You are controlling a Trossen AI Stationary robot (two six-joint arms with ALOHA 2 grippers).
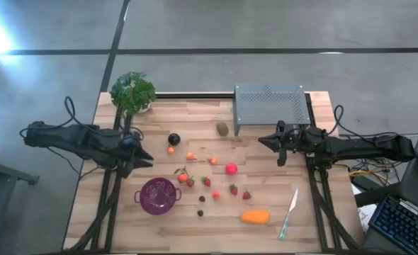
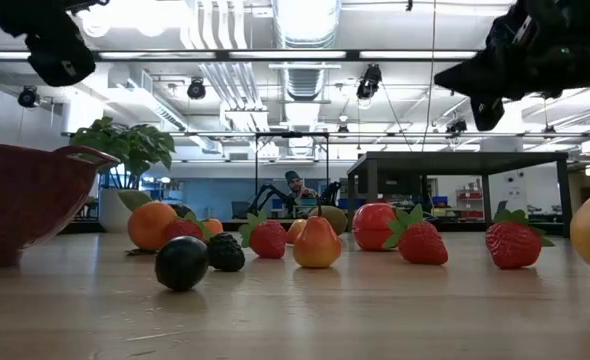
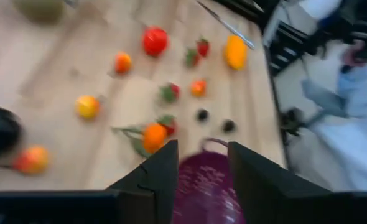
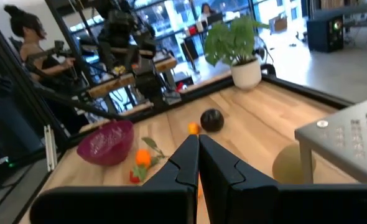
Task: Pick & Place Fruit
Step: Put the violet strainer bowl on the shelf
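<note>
The toy fruit lies scattered mid-table: a dark plum (image 1: 173, 139), a brown kiwi (image 1: 222, 128), a pink-red ball (image 1: 231, 168), red strawberries (image 1: 233, 189), small orange pieces (image 1: 183, 176), dark berries (image 1: 200, 212) and an oblong orange piece (image 1: 256, 217). My left gripper (image 1: 145, 160) hovers open above the table's left part, just beyond a purple colander bowl (image 1: 156, 195). The left wrist view shows the bowl (image 3: 202, 186) between its fingers. My right gripper (image 1: 263, 140) hovers shut to the right of the kiwi (image 4: 289, 165), in front of the grey box. Neither gripper touches anything.
A grey perforated metal box (image 1: 269, 106) stands at the far edge, a green potted plant (image 1: 132, 92) at the far left corner. A slim pale knife (image 1: 289, 212) lies near the right front. People show in the room beyond (image 4: 25, 31). Bare wood lies along the near edge.
</note>
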